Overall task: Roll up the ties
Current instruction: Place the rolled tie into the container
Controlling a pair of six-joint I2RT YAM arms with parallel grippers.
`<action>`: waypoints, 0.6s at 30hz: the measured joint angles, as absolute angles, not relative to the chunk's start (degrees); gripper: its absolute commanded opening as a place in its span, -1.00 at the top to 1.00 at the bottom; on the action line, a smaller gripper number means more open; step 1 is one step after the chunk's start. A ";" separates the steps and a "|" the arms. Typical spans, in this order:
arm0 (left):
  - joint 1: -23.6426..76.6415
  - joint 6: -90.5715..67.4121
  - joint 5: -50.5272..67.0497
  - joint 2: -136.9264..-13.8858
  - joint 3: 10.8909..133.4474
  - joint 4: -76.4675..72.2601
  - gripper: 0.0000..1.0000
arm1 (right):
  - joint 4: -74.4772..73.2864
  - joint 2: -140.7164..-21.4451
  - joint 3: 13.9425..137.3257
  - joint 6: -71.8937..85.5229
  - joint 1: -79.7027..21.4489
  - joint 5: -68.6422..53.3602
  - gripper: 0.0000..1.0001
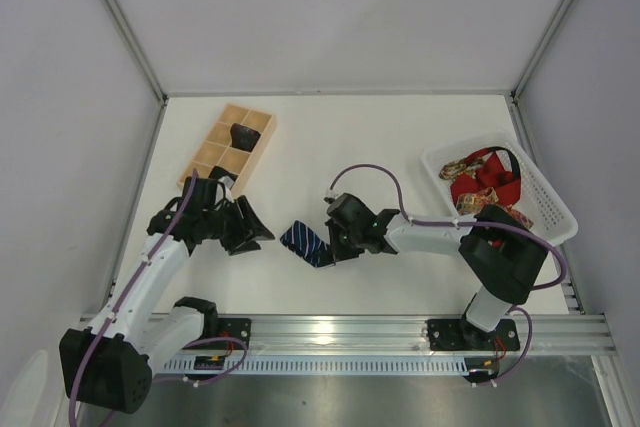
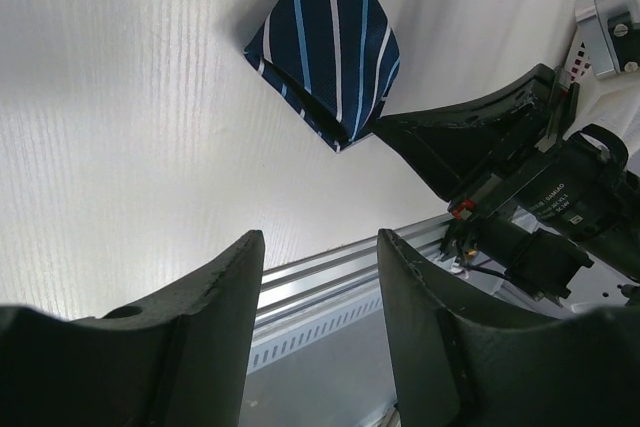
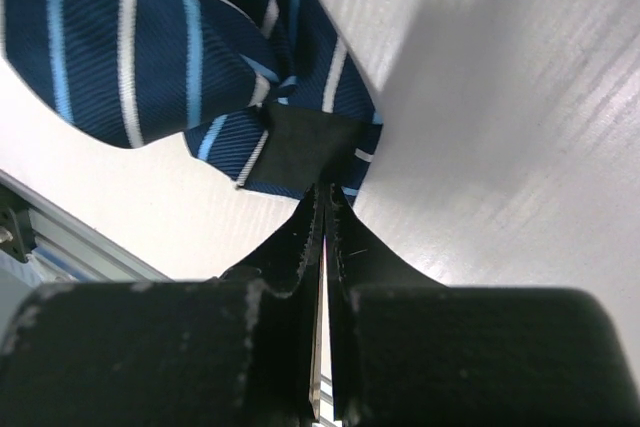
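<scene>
Right claw point(image 3: 322, 197): fingers pressed together; a fold edge of the navy striped tie point(image 3: 120, 37) is pinched at the tips.
Navy striped tie point(image 1: 305, 244): folded into a flat bundle, laid on the white table point(image 1: 350, 137) directly ahead of the right claw tips, between the two claws.
Left claw point(image 2: 320, 292): fingers spread, nothing held; pointed at the tie, near it but not touching.
Wooden divided box point(image 1: 215, 135): set on the far side of the left claw; one dark rolled tie point(image 1: 243, 135) is seen in a far compartment.
White basket point(image 1: 545, 192): set behind the right claw, beyond the arm's elbow; red and gold-patterned ties point(image 1: 485, 182) are piled inside.
</scene>
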State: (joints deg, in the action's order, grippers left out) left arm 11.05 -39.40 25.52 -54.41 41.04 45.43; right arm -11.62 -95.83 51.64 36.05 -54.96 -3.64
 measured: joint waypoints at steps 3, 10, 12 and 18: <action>11.05 -39.40 25.71 -54.50 41.04 45.12 -0.11 | -11.57 -95.83 52.47 35.66 -54.98 -3.99 1.00; 11.05 -39.42 25.76 -55.27 41.04 44.47 -0.14 | -11.16 -96.03 53.06 35.29 -54.74 -5.34 1.00; 11.05 -39.42 25.93 -55.64 41.04 44.01 -0.18 | -10.85 -96.64 53.06 35.29 -54.61 -5.98 1.00; 10.98 -39.40 27.49 -58.13 41.04 42.33 -0.24 | -8.99 -98.02 51.53 35.55 -53.25 -8.62 1.00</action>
